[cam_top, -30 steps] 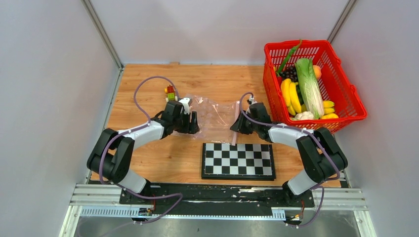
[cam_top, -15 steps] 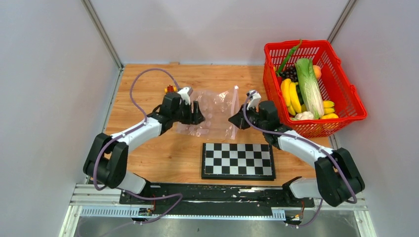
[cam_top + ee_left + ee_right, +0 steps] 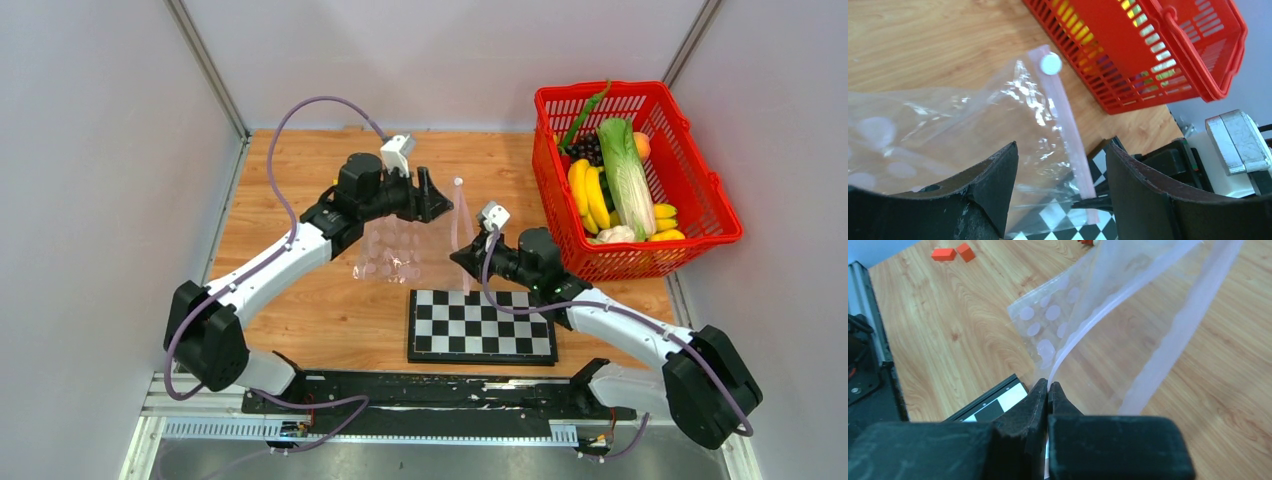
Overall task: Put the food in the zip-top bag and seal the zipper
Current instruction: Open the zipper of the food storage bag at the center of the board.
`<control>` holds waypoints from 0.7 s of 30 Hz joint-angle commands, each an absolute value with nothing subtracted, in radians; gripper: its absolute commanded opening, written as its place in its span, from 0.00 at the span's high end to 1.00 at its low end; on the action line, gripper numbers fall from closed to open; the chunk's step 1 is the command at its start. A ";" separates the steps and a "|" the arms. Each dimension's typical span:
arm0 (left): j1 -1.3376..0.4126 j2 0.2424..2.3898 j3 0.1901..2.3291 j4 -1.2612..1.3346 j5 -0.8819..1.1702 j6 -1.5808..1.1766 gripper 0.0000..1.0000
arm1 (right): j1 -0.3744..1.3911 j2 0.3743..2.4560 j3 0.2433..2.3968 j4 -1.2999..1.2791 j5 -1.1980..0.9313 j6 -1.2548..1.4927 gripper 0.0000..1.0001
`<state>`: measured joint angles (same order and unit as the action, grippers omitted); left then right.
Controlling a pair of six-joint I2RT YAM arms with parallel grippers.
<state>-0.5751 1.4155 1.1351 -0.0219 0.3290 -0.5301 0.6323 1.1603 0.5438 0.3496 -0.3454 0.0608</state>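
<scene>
two robot arms, the left arm (image 3: 280, 262) and the right arm (image 3: 625, 322). one clear dotted bag (image 3: 395, 245) in the middle of the frame. one chessboard (image 3: 481, 325) at lower centre. one red basket (image 3: 700, 185) at upper right, and in it one lettuce (image 3: 626, 172), one long green pod (image 3: 585, 115), two long bananas (image 3: 588, 195), three short yellow pieces (image 3: 665, 222), one peach (image 3: 642, 146), one dark bunch of grapes (image 3: 586, 150) and one small white piece (image 3: 615, 235). two orange bricks (image 3: 943, 254) at the upper left of the right wrist view.

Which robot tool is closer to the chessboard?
Right. The right tool is by the far edge of the chessboard, pinched shut on the zip-top bag. The left tool is farther back from the board, open, near the bag.
</scene>
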 commanded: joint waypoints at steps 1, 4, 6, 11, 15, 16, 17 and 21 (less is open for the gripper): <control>-0.625 1.431 1.195 -0.094 0.282 -0.507 0.28 | 0.662 1.133 0.573 0.383 -0.264 -0.024 1.00; -0.657 1.442 1.219 -0.155 0.245 -0.479 0.28 | 0.679 1.126 0.577 0.374 -0.241 -0.026 1.00; -0.678 1.450 1.240 -0.196 0.220 -0.453 0.28 | 0.689 1.126 0.582 0.370 -0.226 -0.027 1.00; -0.713 1.429 1.217 -0.203 0.130 -0.451 0.33 | 0.708 1.121 0.597 0.356 -0.196 -0.039 1.00; -0.718 1.463 1.269 -0.279 0.117 -0.433 0.33 | 0.724 1.116 0.603 0.353 -0.178 -0.043 1.00; -0.724 1.466 1.272 -0.287 0.106 -0.429 0.33 | 0.728 1.115 0.604 0.354 -0.178 -0.045 1.00; -0.731 1.466 1.269 -0.284 0.097 -0.428 0.33 | 0.732 1.115 0.605 0.353 -0.174 -0.046 1.00; -0.750 1.493 1.293 -0.304 0.096 -0.420 0.30 | 0.755 1.119 0.615 0.345 -0.145 -0.058 1.00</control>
<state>-0.7269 1.4658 1.2285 -0.2718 0.1204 -0.4515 0.7334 1.1408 0.5663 0.3332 -0.1848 -0.0307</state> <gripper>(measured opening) 0.691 0.015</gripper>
